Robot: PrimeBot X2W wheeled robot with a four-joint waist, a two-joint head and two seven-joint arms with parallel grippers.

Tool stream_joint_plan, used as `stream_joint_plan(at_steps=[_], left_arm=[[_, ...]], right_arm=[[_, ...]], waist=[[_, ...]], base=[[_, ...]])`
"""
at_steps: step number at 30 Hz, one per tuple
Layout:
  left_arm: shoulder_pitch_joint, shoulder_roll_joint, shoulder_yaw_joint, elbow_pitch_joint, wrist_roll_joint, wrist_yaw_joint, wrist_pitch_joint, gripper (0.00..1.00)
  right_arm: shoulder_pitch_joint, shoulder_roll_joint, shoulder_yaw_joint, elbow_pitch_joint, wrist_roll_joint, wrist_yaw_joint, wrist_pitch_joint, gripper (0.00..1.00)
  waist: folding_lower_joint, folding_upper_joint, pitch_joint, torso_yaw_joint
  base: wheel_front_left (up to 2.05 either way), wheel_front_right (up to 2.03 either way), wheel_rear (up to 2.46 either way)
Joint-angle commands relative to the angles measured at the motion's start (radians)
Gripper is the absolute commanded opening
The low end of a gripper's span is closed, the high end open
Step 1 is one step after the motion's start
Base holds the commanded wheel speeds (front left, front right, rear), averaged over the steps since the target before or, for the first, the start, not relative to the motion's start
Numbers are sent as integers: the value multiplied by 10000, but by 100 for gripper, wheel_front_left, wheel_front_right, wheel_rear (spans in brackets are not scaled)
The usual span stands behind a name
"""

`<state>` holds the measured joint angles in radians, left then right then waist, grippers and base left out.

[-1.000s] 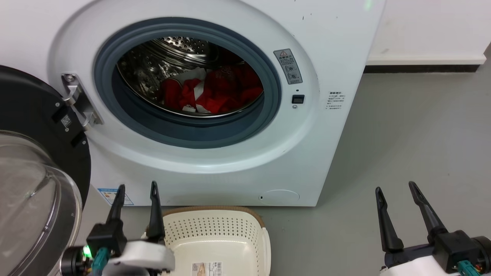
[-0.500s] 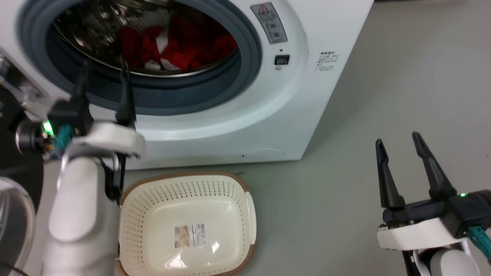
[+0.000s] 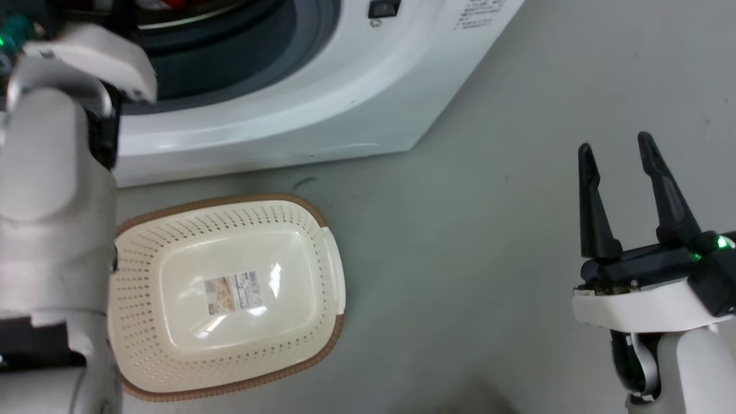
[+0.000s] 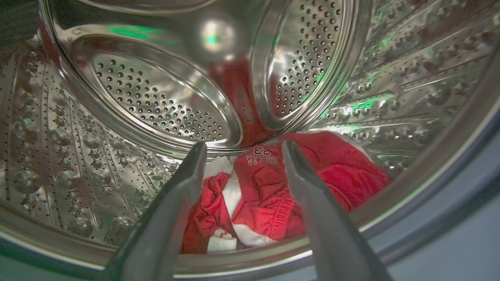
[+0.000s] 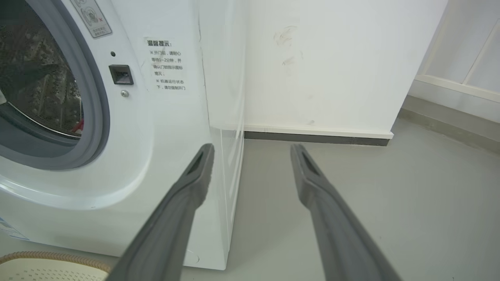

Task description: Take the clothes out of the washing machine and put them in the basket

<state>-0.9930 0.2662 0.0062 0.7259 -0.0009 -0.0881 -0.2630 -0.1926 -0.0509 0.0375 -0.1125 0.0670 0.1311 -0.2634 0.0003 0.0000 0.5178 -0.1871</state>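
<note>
Your left gripper [image 4: 243, 145], jaws apart, faces the clothes [image 4: 269, 187] inside the washing machine [image 4: 156, 105]; your right gripper [image 3: 614, 141], jaws apart, hovers over the floor [image 3: 460, 230], well apart from the basket [image 3: 230, 202].

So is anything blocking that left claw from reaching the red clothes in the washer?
Nothing visible does. The left gripper is open and points into the steel drum. The red clothes lie straight ahead, just past its fingertips, with only open space between them.
</note>
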Motion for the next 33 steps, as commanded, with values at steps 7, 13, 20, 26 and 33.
stream_joint_plan(at_steps=[7, 13, 20, 26, 33], left_arm=[[-2688, 706, -453, 1835, 318, -172, 479, 100], [-4481, 1105, -927, 3040, 492, -332, 1760, 100], [-6366, 1367, -1957, 4087, 593, -405, 3706, 100], [-7433, 1210, -2445, 4857, -341, -405, 5590, 100], [-8329, 1318, -3224, 5121, -1155, -408, 7460, 100]], right_arm=[[-798, 17, -194, -265, 431, -7, -21, 100], [-1065, 15, -169, -406, 673, -8, -21, 100], [-1235, 15, -60, -582, 1031, -8, -21, 100], [-1247, 20, 32, -753, 1176, -7, -21, 100], [-1339, 15, 98, -885, 1368, -8, -21, 100]], waist=[[-3, 0, 1844, -751], [-3, 0, 2582, -1013], [-3, 0, 3164, -1287], [-3, 0, 3445, -1439], [-3, 0, 3845, -1560]], base=[[0, 0, 0], [0, 0, 0], [0, 0, 0], [0, 0, 0], [0, 0, 0]])
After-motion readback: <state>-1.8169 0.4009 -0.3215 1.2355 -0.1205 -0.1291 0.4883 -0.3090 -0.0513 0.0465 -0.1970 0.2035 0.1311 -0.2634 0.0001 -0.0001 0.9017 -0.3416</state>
